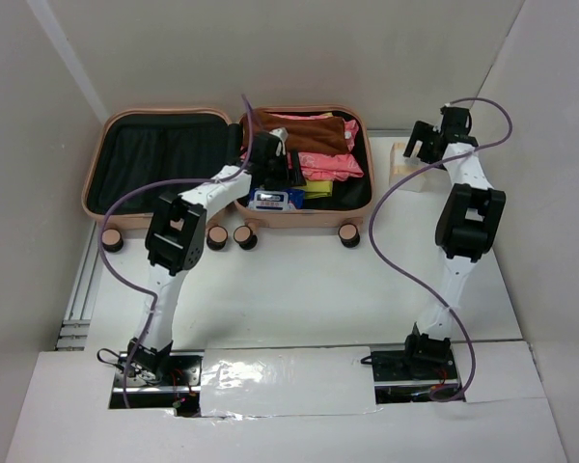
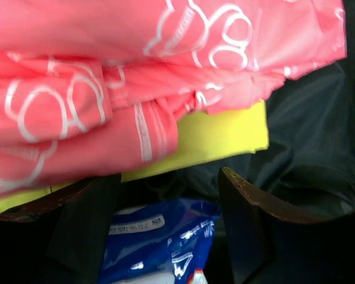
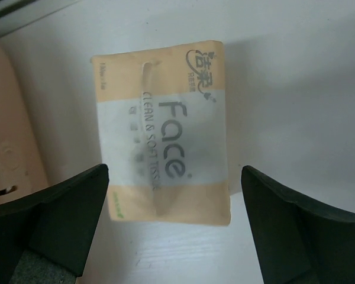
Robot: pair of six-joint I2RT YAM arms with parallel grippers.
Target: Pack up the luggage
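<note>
A blue packet point(image 2: 160, 236) is running off the bottom edge; the left gripper point(image 2: 165, 183) is open, not pinching it. The right gripper point(image 1: 423, 147) is partly hiding a tissue pack point(image 1: 402, 176).

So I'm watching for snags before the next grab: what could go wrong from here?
The right gripper hangs open over the tissue pack, which lies close beside the luggage; a finger might catch its shell. The left gripper, low beside the pink fabric, could drag it out when lifting.

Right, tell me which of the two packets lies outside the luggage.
The peach-and-white Face tissue pack, on the table right of the luggage, below the open right gripper. The blue packet lies inside it.
</note>
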